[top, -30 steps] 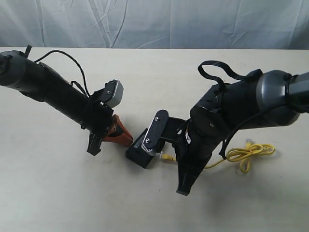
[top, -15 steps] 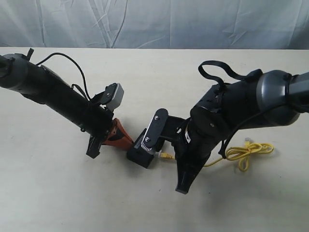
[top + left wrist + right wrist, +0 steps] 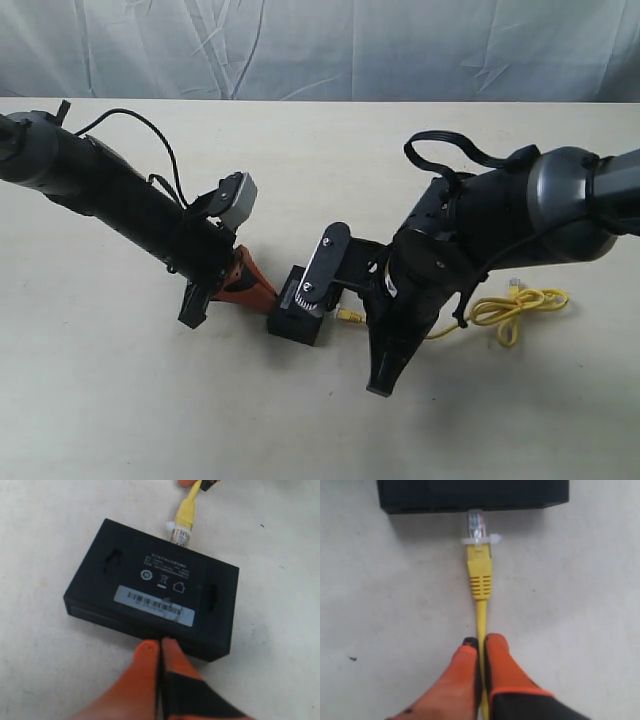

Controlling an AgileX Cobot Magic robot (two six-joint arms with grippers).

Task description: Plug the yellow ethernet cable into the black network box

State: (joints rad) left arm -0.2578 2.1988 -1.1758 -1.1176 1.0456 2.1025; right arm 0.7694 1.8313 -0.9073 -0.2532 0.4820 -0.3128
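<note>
A small flat rectangular black plastic network box lies on a pale, matte beige tabletop, between the two black arms. Its smooth top carries a white barcode label and small printed marks.

The thin, bright yellow ethernet cable runs from a loose looped bundle on the table's right side to the box. Its ribbed yellow boot ends in a clear plastic plug whose tip meets the box's side wall; whether it is seated cannot be told.

The right gripper, with orange fingers, is clenched on the cord just behind the boot. The left gripper has its orange fingers pressed together on nothing, tips touching the box's opposite edge.
</note>
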